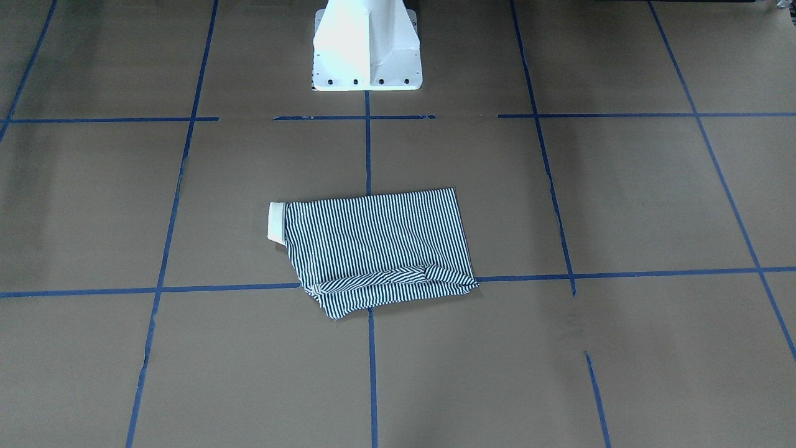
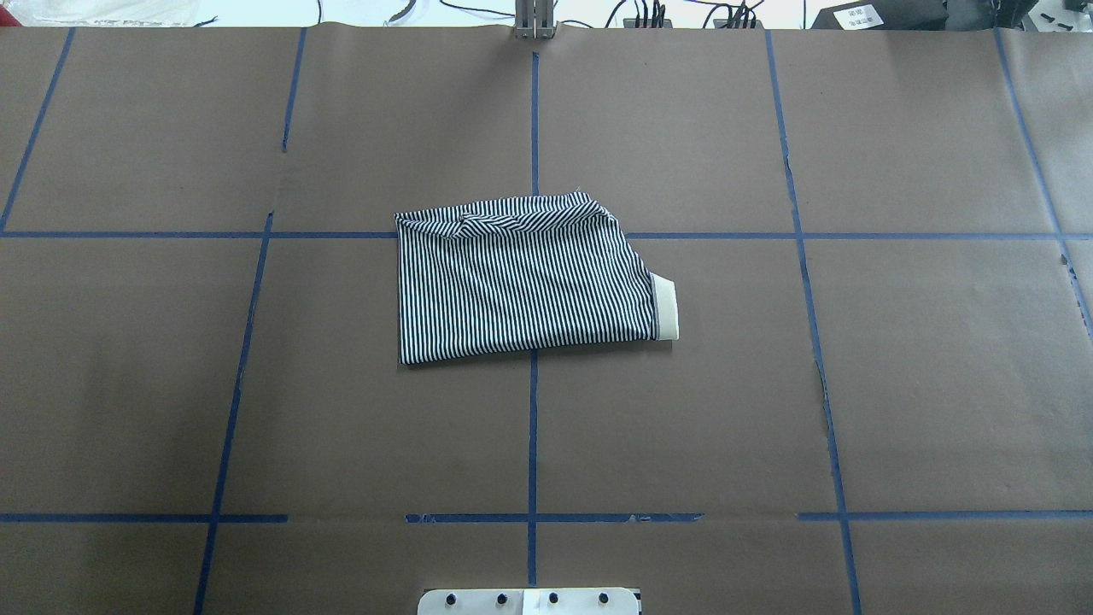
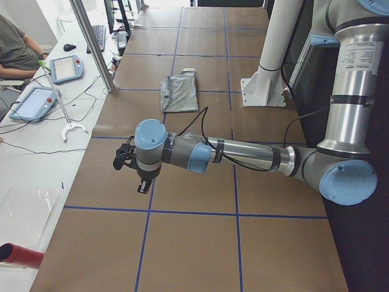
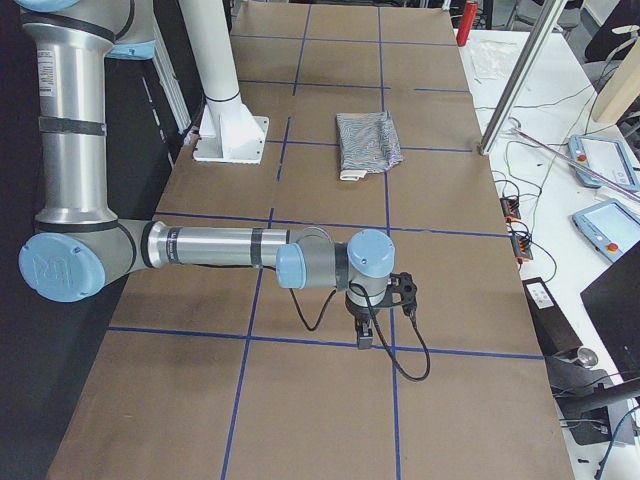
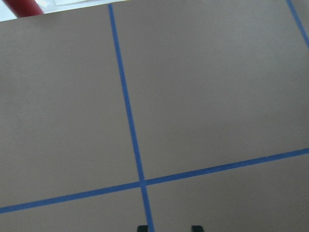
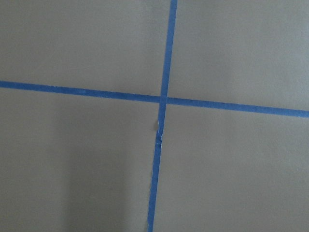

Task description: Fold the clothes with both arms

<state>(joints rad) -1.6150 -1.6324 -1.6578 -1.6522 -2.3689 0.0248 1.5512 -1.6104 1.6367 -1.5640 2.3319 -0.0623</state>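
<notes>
Front-facing view: the polo shirt (image 1: 373, 242) is laid folded into a rough rectangle at frame centre on the tabletop (image 1: 622, 186). Its cream collar (image 1: 275, 221) projects at the left edge. The white pedestal base (image 1: 367, 50) is located at upper centre.

Overhead view: the polo shirt (image 2: 521, 286) is centred, with the collar (image 2: 665, 309) at its right edge and a bunched fold along its upper edge.

Exterior left view: the left arm (image 3: 243, 155) is extended low across frame centre. The left gripper (image 3: 123, 158) is positioned well apart from the polo shirt (image 3: 179, 92) at upper centre.

Exterior right view: the right arm (image 4: 220, 247) is extended likewise. The state of the right gripper (image 4: 402, 290) cannot be determined.

Left wrist view: the left gripper (image 5: 168, 228) is shown spread, its fingertips (image 5: 141, 228) set apart at the bottom edge.

Right wrist view: only tabletop and crossing blue tape lines (image 6: 164, 99) are shown.
</notes>
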